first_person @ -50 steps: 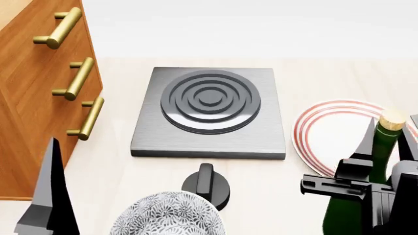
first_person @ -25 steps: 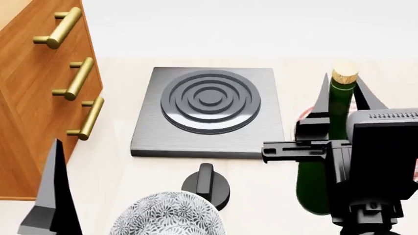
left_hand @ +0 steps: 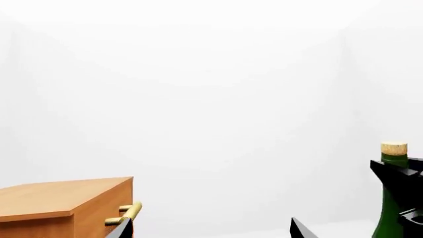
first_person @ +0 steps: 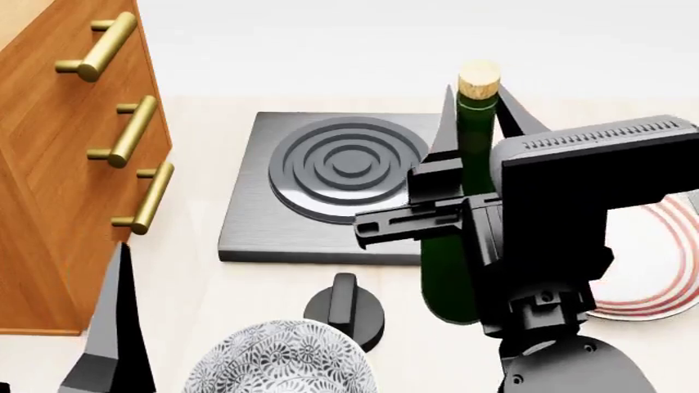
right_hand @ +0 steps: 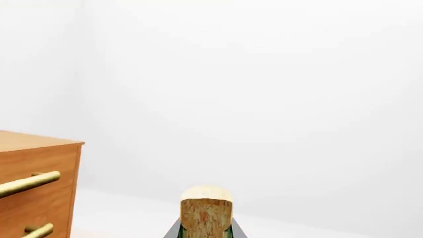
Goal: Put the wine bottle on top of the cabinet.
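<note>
In the head view, the wine bottle (first_person: 464, 196) is seen upright right of centre in the frame, clamped at its neck and shoulder by the right gripper (first_person: 472, 123), whose two dark fingers (first_person: 441, 131) are pinched against either side of the green glass just below the tan cork. The bottle's lower body overlaps the right edge of the grey hob plate (first_person: 327, 184), though whether the base is touching the table (first_person: 208, 286) cannot be told, as the black arm housing covers part of it. The red-ringed plate (first_person: 656, 270) is partly hidden behind the arm at the right edge of the frame. The cabinet (first_person: 55, 164) fills the left edge, with its brass bar handles (first_person: 131, 131) turned toward the hob, well apart from the bottle. A black knob (first_person: 347, 307) is found just below the hob, and a patterned bowl (first_person: 281, 360) is cut off by the bottom edge. Of the left gripper (first_person: 110, 336), only one dark finger is shown at lower left; in the left wrist view two finger tips are seen spread apart with nothing between them. In the right wrist view the cork is framed at bottom centre, with the cabinet's top edge at lower left.
</note>
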